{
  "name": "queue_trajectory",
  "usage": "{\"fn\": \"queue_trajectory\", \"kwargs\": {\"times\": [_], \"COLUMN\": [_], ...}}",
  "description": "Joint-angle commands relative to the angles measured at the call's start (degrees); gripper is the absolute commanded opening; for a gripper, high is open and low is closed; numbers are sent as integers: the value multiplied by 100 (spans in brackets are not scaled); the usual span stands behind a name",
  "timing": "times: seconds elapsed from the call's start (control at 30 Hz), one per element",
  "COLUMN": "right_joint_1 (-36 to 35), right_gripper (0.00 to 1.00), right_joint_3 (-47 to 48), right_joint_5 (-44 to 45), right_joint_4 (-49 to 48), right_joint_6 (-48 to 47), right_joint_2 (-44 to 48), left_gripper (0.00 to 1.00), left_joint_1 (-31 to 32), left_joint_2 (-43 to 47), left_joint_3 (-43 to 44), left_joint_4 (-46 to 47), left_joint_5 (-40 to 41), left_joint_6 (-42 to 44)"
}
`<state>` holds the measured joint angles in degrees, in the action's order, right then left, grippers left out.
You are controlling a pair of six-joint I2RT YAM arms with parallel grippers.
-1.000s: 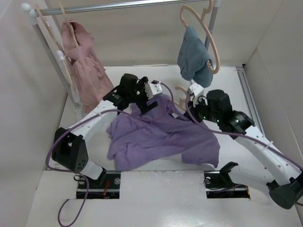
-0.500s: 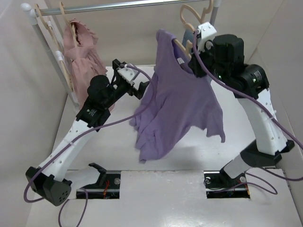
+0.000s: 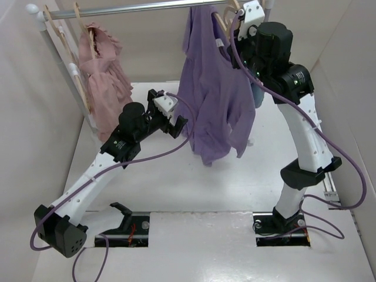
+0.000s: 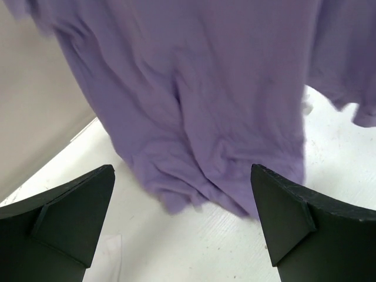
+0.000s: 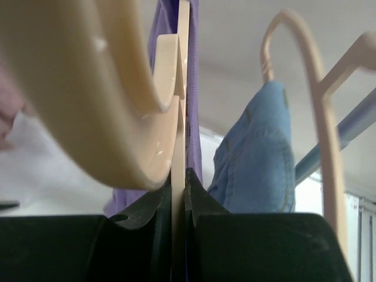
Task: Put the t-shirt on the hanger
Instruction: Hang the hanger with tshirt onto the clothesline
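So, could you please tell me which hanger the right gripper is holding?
The hanger carrying the lavender t-shirt, pinched in the right gripper; the others carry the pink garment and the blue cloth.

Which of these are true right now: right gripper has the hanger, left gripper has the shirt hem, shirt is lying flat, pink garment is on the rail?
The right gripper is shut on the hanger: true.
The left gripper is clamped on the t-shirt's hem: false. It is open, and the t-shirt hangs ungripped in front of it.
The t-shirt is lying flat: false. It hangs from the hanger, up by the rail.
A pink garment hangs near the rail's left end: true.
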<state>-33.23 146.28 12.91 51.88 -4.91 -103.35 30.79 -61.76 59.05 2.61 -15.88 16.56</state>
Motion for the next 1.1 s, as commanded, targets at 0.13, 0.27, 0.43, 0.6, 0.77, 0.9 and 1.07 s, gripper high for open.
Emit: {"fn": "queue_trajectory", "kwargs": {"times": [0.13,0.27,0.43,0.6,0.77,0.9,1.07], "right_joint_1": [229,335,397,397,397,457,669], "right_gripper": [0,0,0,0,0,0,0], "right_joint_3": [138,138,138,138,129,322,375], "right_joint_5": [309,309,187,186,273,414,221], "right_joint_4": [-2101,-2392,-2805,-3245,-3307,-3264,-2921], "right_joint_6": [77,191,411,473,526,788,1131], "right_joint_2": [-334,-764,-967,-1125,-1074,-1283,-1573], "left_gripper": [100,100,100,100,100,100,100], "left_joint_1": [24,24,24,24,24,24,24], "left_joint_2": [340,392,507,621,683,683,683], "left_joint_3": [-341,-447,-613,-719,-772,-825,-825], "left_joint_4": [266,319,442,495,547,547,653], "left_joint_5": [58,59,59,59,59,59,59], "left_joint_6": [-109,-109,-109,-109,-109,-109,-56]}}
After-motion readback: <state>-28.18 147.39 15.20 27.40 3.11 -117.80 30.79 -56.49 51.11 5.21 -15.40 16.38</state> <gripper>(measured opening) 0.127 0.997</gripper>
